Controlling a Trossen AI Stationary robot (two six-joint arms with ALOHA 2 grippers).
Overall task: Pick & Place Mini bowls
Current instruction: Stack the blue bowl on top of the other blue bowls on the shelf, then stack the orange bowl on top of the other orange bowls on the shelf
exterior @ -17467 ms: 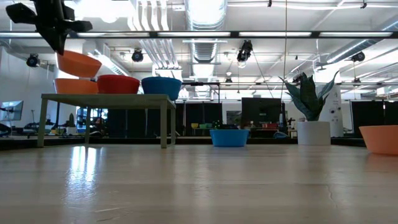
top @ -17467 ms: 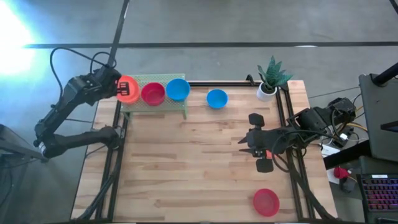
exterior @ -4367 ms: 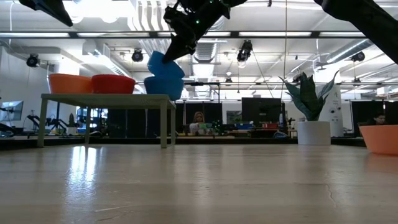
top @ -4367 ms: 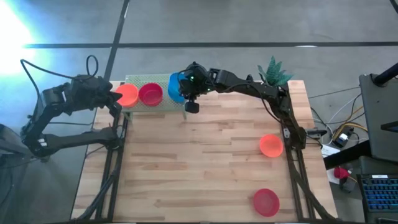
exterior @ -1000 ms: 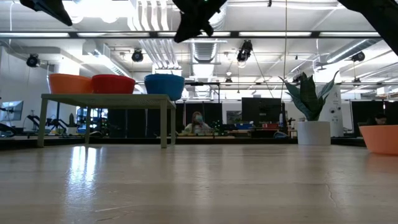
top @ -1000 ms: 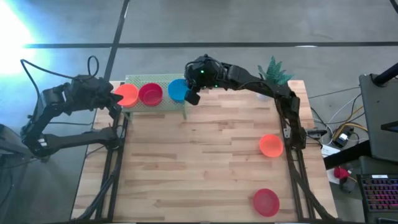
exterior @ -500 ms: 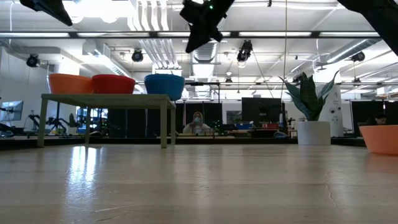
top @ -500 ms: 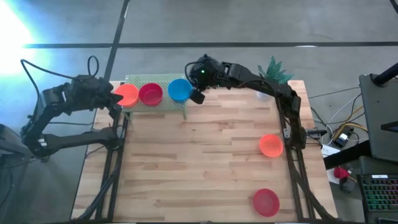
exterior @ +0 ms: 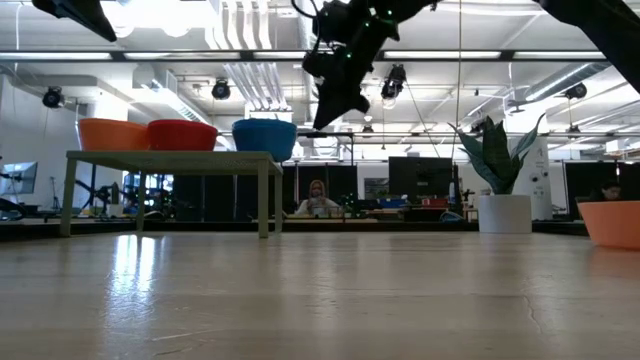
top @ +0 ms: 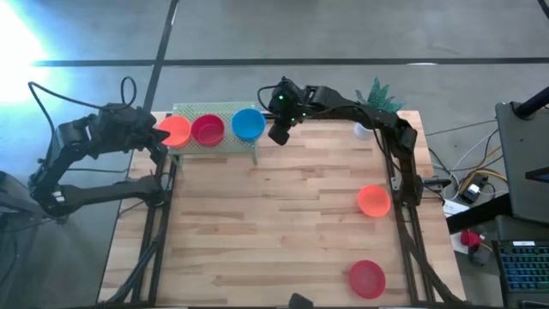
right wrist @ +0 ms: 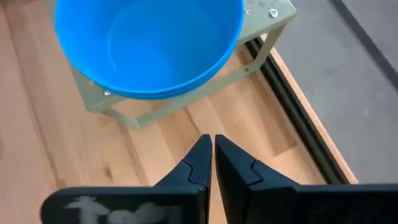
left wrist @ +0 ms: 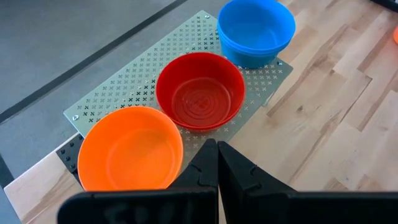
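The stacked blue plastic mini bowls [top: 248, 124] could topple if the empty, closed right gripper [top: 279, 134], just beside them, clips their rim.

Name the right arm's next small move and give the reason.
Probably swing back toward the orange bowl lying loose on the table. The right gripper is shut and empty beside the rack, where the blue bowls already sit stacked.

Low view: left arm [exterior: 75, 14] cut by top-left edge, closed gripper fingers seen. Orange bowl [exterior: 612, 222] cut at right edge. Right wrist view: blue bowl stack [right wrist: 148, 46] cropped at top; count unclear.
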